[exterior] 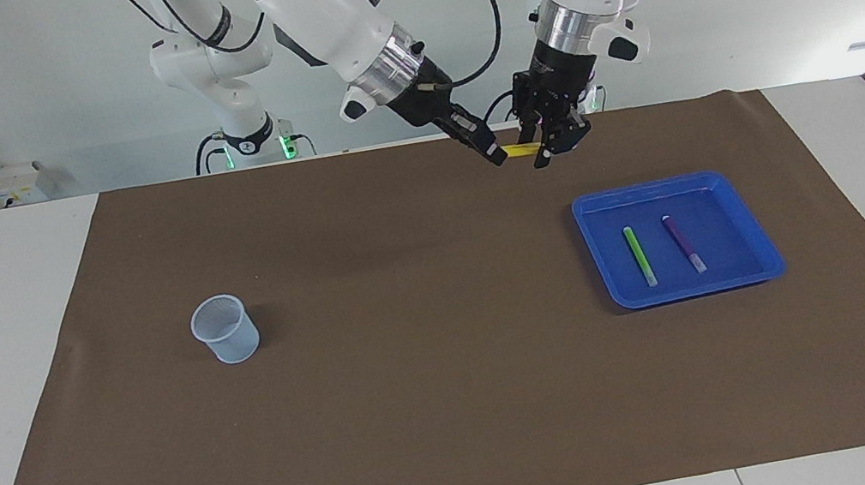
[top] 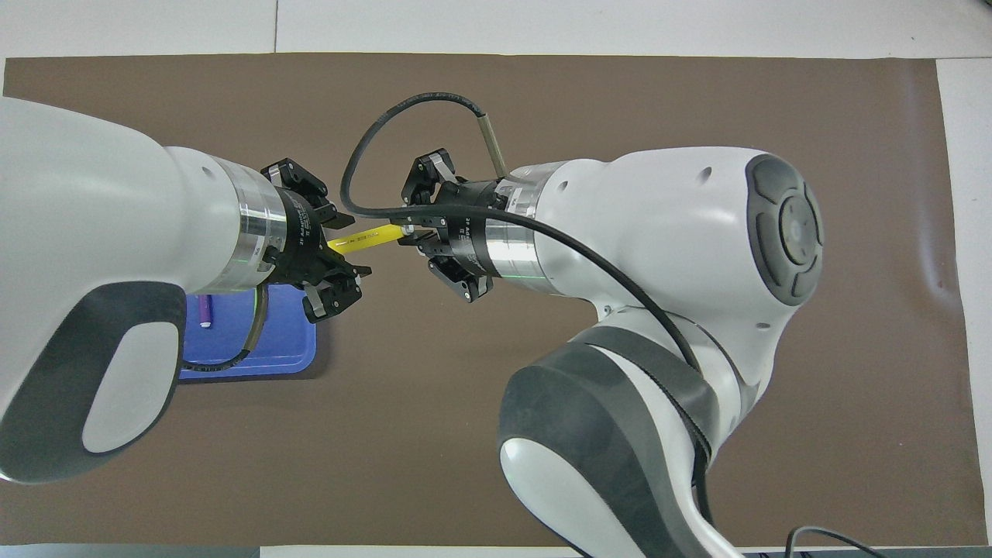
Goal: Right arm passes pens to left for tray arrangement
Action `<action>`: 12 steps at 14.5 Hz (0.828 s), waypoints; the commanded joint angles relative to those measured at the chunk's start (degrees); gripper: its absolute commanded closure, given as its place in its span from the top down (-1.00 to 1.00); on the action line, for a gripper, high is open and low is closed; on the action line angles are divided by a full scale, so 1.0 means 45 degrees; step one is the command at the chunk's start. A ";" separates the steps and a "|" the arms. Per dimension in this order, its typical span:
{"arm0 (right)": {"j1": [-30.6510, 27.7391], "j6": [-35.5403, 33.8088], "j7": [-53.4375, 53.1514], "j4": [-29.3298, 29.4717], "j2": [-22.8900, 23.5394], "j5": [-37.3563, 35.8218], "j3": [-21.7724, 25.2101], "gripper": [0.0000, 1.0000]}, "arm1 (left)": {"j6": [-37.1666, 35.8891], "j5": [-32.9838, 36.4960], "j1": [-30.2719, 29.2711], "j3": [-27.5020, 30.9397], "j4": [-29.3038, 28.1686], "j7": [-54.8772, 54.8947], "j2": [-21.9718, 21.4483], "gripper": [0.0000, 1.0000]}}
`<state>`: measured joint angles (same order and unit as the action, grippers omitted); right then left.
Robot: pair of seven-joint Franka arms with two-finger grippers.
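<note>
A yellow pen (exterior: 519,149) (top: 368,239) hangs level in the air over the middle of the mat. My right gripper (exterior: 499,154) (top: 401,231) is shut on one end of it. My left gripper (exterior: 544,151) (top: 345,252) sits around the pen's other end; whether it grips the pen I cannot tell. The blue tray (exterior: 725,226) (top: 287,341) lies toward the left arm's end of the table. A green pen (exterior: 640,255) and a purple pen (exterior: 683,243) (top: 205,310) lie side by side in it. In the overhead view the left arm hides most of the tray.
A small pale-blue mesh cup (exterior: 225,328) stands upright on the brown mat (exterior: 434,364) toward the right arm's end. A black cable (top: 411,101) loops from the right wrist above the handover spot.
</note>
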<state>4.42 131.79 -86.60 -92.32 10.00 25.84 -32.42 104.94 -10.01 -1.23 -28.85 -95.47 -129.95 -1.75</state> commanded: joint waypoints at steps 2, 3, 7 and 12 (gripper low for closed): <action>-0.0005 0.0245 -0.0268 0.0222 0.0219 -0.0253 -0.0160 -1.00 | 0.0234 -0.0236 -0.0137 0.0082 -0.0327 0.0303 -0.0392 -1.00; 0.0014 0.0245 -0.0249 0.0222 0.0219 -0.0253 -0.0160 -1.00 | 0.0390 -0.0236 -0.0117 0.0063 -0.0327 0.0265 -0.0373 -1.00; -0.0005 0.0226 -0.0209 0.0203 0.0219 -0.0448 -0.0160 -1.00 | 0.0801 -0.0236 -0.0233 0.0082 -0.0307 0.0148 -0.0334 -1.00; -0.0005 0.0226 -0.0151 0.0203 0.0239 -0.0526 -0.0140 0.96 | 0.0840 -0.0236 -0.0293 0.0063 -0.0268 0.0128 -0.0314 -1.00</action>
<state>4.43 132.80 -86.59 -91.83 10.44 24.86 -32.42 107.18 -10.32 -1.47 -28.71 -95.57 -129.05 -1.91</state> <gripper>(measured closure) 0.670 0.819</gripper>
